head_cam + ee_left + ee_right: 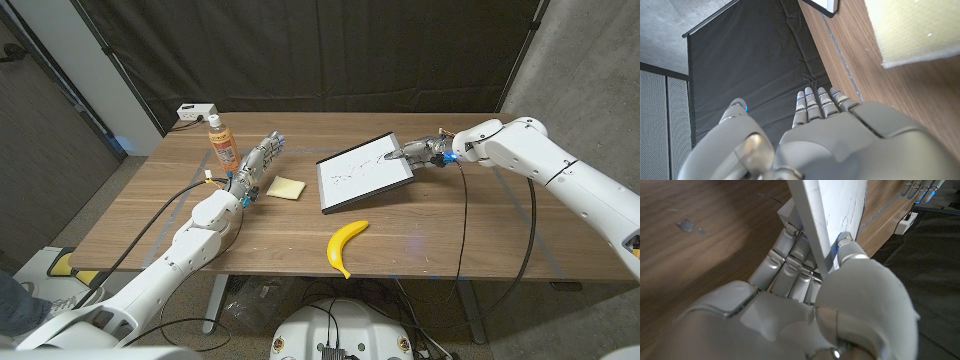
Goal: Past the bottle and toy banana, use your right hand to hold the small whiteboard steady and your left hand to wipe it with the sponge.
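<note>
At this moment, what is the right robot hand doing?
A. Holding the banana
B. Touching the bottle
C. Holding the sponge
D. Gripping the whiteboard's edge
D: the right robot hand grips the edge of the whiteboard, the right wrist view showing fingers under the frame and the thumb on top.

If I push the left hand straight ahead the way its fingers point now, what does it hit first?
Probably nothing on the table: the left hand points past the bottle toward the black curtain. The sponge lies off to its side. Depth is unclear.
</note>
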Motion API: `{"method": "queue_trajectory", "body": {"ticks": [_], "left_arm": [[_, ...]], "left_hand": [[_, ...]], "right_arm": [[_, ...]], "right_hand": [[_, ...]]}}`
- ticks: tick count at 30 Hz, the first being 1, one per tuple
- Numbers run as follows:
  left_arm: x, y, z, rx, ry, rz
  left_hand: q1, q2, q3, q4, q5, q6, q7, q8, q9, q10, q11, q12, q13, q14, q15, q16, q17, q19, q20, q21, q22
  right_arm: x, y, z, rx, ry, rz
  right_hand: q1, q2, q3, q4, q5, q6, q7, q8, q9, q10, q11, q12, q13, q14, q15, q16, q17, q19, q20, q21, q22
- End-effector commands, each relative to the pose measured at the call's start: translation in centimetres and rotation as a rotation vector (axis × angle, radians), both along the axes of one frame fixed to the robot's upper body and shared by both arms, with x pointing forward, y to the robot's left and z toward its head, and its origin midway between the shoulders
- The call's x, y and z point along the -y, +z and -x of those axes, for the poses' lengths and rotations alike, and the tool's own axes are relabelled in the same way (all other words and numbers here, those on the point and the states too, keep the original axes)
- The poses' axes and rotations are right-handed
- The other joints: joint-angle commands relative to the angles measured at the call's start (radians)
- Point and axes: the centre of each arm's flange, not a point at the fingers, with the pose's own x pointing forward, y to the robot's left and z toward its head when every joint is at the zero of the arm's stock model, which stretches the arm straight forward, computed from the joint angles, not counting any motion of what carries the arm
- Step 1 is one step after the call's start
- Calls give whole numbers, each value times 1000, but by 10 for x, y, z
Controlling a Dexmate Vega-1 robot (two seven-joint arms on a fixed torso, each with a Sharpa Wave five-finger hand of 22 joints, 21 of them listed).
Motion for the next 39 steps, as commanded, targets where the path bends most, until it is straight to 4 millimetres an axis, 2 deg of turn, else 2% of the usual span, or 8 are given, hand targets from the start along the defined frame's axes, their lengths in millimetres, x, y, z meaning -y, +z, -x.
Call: {"method": "queue_trajectory", "body": {"ticks": [1, 9, 20, 23, 24, 32, 35, 39], "left_arm": [[-1, 0, 1, -4, 20, -28], [-4, 5, 6, 33, 57, -92], [-6, 6, 19, 107, 102, -176], [-6, 4, 23, 142, 115, -200], [-6, 4, 24, 153, 121, -209], [-11, 3, 38, 233, 193, -256], [-13, 4, 44, 261, 229, -264], [-16, 6, 51, 297, 275, -293]], "left_hand": [[2, -1, 5, 2, -5, 9, 3, 3, 4, 11, 2, 0, 2, 12, -4, -2, 5, 2, 9, -5, 4], [21, -1, 9, -9, -6, 8, 5, 0, 4, 11, -8, -2, 1, 14, -7, -3, 4, 2, 10, -8, 3], [59, -30, 3, -37, -7, -1, 4, -6, 3, 9, -12, -8, 1, 12, -17, -7, 2, -3, 11, -17, 2], [95, -36, 7, -57, -5, 10, 1, -3, 4, 21, -15, -6, 1, 25, -25, -4, 1, 8, 4, -16, 2], [114, -44, 8, -70, -4, 16, -3, -1, 4, 28, -27, -5, 2, 32, -31, -3, 1, 15, 2, -15, 2], [196, -85, 2, -121, 8, 55, -19, 8, 4, 67, -43, 1, 2, 69, -53, 2, 0, 58, -8, -9, 2], [251, -82, 9, -141, 17, 89, -28, 15, 5, 98, -55, 5, 2, 96, -64, 4, 0, 95, -20, -1, 3], [299, -73, 18, -152, 22, 124, -37, 22, 5, 130, -70, 11, 2, 129, -70, 9, 0, 129, -27, 6, 4]], "right_arm": [[-2, -1, 6, 15, -50, -8], [-1, -3, 7, 18, -62, -12], [0, -6, 7, 19, -73, -25], [1, -6, 7, 22, -75, -25], [1, -5, 8, 21, -74, -24], [3, -5, 7, 22, -78, -24], [3, -4, 6, 22, -82, -23], [2, -2, 3, 20, -81, -24]], "right_hand": [[74, 41, 12, -4, 7, 24, 2, 4, 2, 33, -2, 11, -3, 36, -2, 17, 14, 22, -30, 26, 11], [92, 37, 13, -5, 6, 39, 7, 3, -1, 43, -4, 11, -5, 60, -2, 28, 23, 31, -30, 45, 17], [97, 34, 12, -2, 5, 39, 8, 1, 1, 43, -3, 9, -5, 61, 2, 27, 27, 32, -30, 51, 16], [98, 34, 12, -1, 5, 36, 6, 0, 2, 43, -3, 9, -4, 60, 2, 27, 27, 31, -30, 52, 15], [98, 33, 11, 0, 5, 36, 7, -1, 2, 43, -2, 9, -4, 59, 2, 26, 27, 31, -30, 53, 15], [101, 33, 11, 2, 4, 37, 9, -2, 4, 39, 3, 7, -2, 54, 2, 22, 28, 28, -30, 56, 13], [103, 33, 11, 3, 4, 37, 9, -3, 5, 39, 1, 7, -1, 53, 2, 21, 29, 27, -30, 58, 12], [104, 33, 11, 3, 4, 37, 9, -4, 6, 37, 1, 6, 0, 51, 2, 20, 30, 26, -30, 59, 11]]}}
